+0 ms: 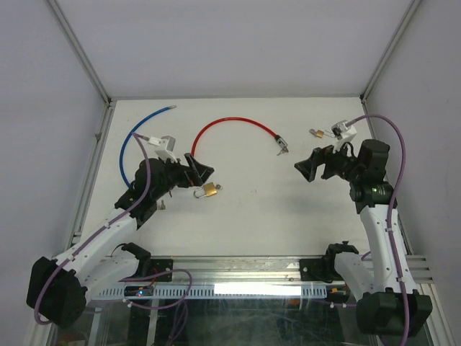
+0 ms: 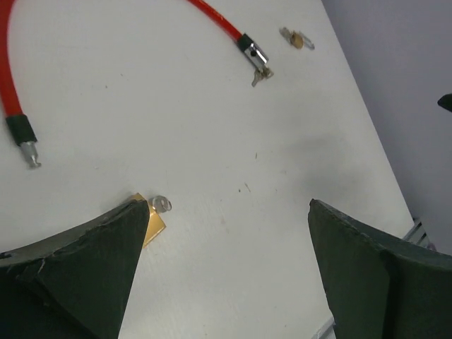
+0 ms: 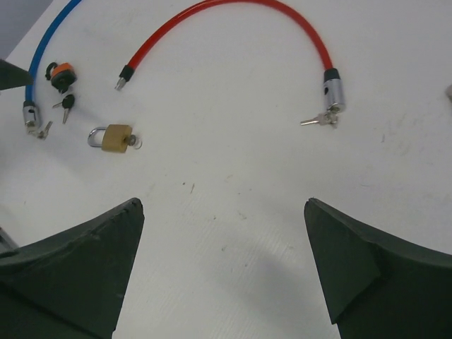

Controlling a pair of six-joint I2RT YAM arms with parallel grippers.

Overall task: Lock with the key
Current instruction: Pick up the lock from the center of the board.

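Both grippers hover over the white table [image 1: 252,216] with fingers spread wide and nothing held, the left gripper [image 2: 227,203] on the left and the right gripper [image 3: 224,205] on the right. A brass padlock [image 3: 116,138] lies just near-right of the left gripper. Farther back in the middle arcs the red cable lock [image 1: 238,121], with keys [image 3: 318,121] at its right end.

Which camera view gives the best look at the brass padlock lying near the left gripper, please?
The right wrist view: the brass padlock lies unobstructed, body and shackle clear. The top external view shows it small beside the left gripper; the left wrist view shows only a corner behind a finger.
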